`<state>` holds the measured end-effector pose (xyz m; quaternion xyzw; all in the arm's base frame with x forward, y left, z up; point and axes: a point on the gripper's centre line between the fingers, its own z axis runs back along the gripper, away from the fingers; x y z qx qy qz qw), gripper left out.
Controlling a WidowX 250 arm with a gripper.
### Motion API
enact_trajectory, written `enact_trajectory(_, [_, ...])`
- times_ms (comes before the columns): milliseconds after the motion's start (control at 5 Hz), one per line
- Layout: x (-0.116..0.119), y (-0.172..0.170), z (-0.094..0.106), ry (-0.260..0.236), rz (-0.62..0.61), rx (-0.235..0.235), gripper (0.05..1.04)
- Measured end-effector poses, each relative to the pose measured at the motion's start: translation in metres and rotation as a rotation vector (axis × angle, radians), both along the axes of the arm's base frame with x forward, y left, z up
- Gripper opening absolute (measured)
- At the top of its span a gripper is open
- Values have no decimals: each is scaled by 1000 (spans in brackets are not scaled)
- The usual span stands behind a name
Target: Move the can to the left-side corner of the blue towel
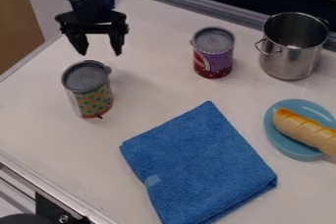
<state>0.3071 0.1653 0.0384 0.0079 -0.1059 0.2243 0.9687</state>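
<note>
A: Where's the dotted can (92, 94)?
B: Upright on the white counter (42, 129), over on the left of the view, grey lid on top, green and yellow pattern round its side

A: Is it on the blue towel (197, 164) at all?
B: No, it stands apart from it, up and to the left of the towel's left-hand corner

A: And the gripper (99, 54)?
B: Hanging just beyond the can, on the side away from the towel, fingers spread and nothing between them, so it's open

A: How does the towel lie?
B: Flat and folded, turned at a slant, with a small pale label (152, 181) near its left edge

A: What about the other can?
B: That's the purple can (213, 58), upright too, beyond the towel, with a grey lid of its own

A: Anything to the right of that?
B: A shiny metal pot (292, 56) with no lid on, near the purple can but not touching it

A: And nearer us?
B: A blue plate (281, 141) to the right of the towel, with a bread roll (305, 130) lying on it, golden along the top and running out past the view's right edge
</note>
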Motion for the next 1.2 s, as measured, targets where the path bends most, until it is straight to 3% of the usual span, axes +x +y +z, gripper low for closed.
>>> enact_trajectory(400, [-26,-5,-10,71,-39,29,999])
enact_trajectory(600, [-41,-11,-16,102,7,27,999])
enact_trajectory(800, [-56,-24,-16,121,-9,48,999])
enact_trajectory(1200, [-83,-47,-19,130,-16,40,999])
